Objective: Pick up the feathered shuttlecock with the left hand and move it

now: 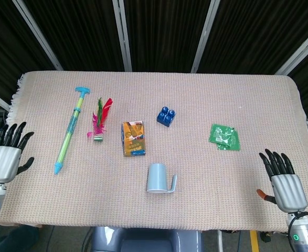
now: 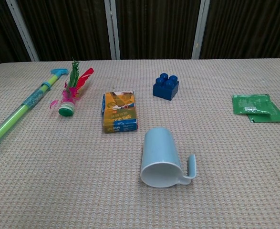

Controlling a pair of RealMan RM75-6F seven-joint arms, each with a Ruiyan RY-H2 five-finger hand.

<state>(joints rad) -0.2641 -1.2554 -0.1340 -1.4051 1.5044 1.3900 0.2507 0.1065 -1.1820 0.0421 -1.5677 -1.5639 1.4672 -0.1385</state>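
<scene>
— Pink and green feathers on that shuttlecock (image 1: 99, 122); where does it lie?

— Left of centre on the worktop (image 1: 195, 105), on its side, between the long water squirter (image 1: 70, 131) and the orange carton (image 1: 133, 138). Its base points toward the lower edge of the frame, though I can't quite make out how the feathers rest.

— And your left hand (image 1: 4, 156)?

— At the far left edge, low in the head view, fingers spread and holding nothing. It's well apart from the shuttlecock, with the squirter between us.

— So which step is this?

— I'd say the reach has just begun. Next I must cross over the squirter and come down on the base.

— Your right hand (image 1: 285, 184)?

— Empty, fingers apart, lower right.
</scene>
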